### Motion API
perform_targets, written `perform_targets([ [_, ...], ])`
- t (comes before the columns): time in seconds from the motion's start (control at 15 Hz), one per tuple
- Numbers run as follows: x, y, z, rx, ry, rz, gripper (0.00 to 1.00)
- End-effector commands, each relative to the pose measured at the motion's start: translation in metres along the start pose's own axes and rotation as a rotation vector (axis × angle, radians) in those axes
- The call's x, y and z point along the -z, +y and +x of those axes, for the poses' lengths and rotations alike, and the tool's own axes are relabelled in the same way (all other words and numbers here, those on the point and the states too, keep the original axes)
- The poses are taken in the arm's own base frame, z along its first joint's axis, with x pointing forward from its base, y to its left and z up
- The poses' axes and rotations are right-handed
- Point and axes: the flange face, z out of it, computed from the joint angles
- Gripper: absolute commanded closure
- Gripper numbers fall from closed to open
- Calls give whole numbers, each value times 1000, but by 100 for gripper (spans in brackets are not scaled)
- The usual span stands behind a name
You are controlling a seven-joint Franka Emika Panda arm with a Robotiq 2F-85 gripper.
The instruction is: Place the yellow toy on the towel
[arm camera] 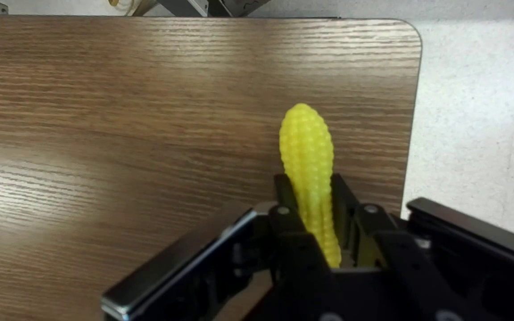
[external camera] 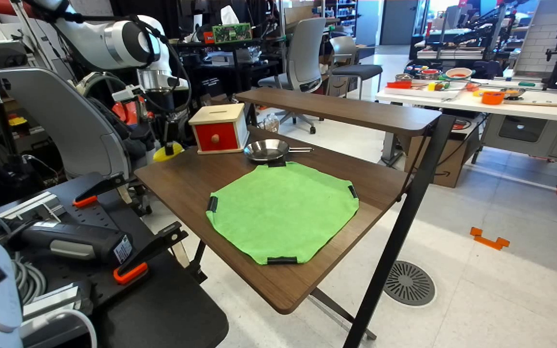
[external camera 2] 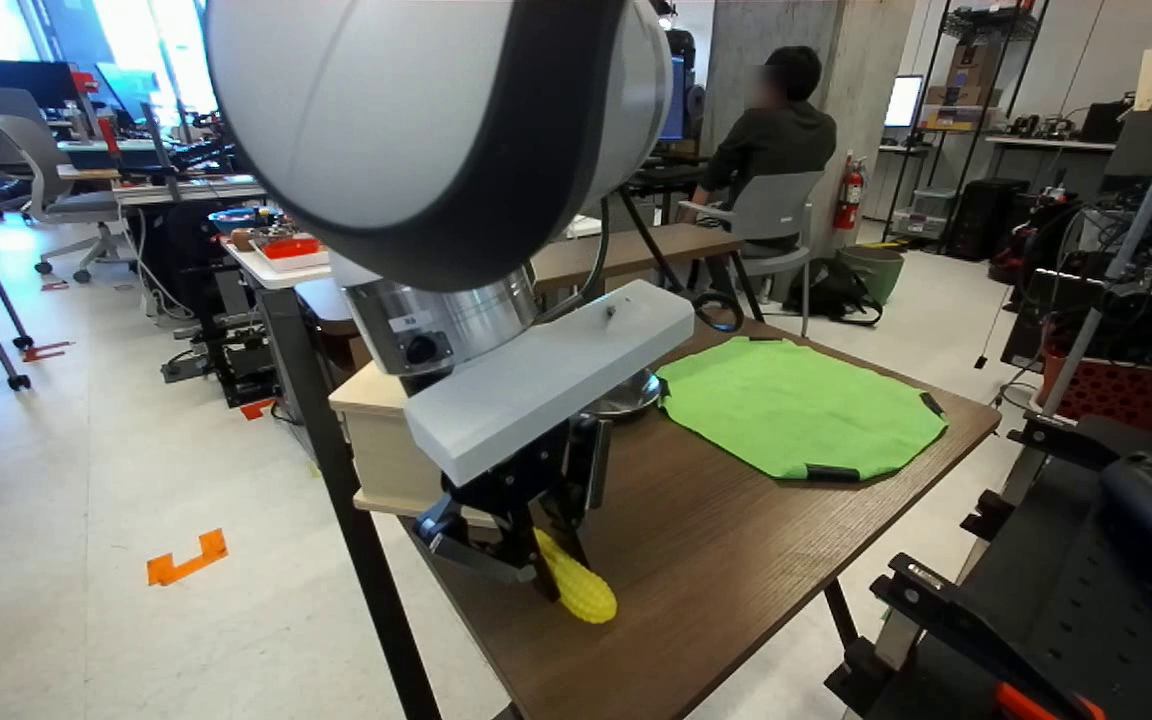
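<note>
tool (arm camera: 312,186) grips ylw toy (arm camera: 306,142), apart frm towel (external camera: 283,212)

Metal pan (external camera: 265,151) just beside wooden box (external camera: 211,116) w/ 1 red drawer (external camera: 218,130) on brown tbl (external camera: 278,287).

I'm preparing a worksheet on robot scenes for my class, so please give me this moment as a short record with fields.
Gripper: closed on the yellow toy
Toy pose: elongated, bumpy, over the brown table, seemingly raised
Towel: green, flat on the table, black strips on its edges
Pan: metal, on the table between towel and box
Box front: red, with a round knob
Task status: toy not yet on the towel
</note>
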Motion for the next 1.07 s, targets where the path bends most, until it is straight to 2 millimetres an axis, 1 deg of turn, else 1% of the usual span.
perform_targets([
  [0.0,37,15,-17,-17,11,29,94],
  [0.07,46,23,-20,-25,19,39,94],
  [0.2,65,47,-29,-64,35,72,94],
  [0.33,83,85,-36,-141,44,130,94],
  [0.47,98,130,-39,-228,45,204,94],
  [0.53,104,156,-39,-273,44,246,94],
  [0.73,121,239,-32,-390,32,377,94],
  [0.8,126,268,-27,-422,26,430,94],
  [0.93,130,324,-12,-500,26,528,94],
  [1.0,126,349,-3,-543,30,574,94],
])
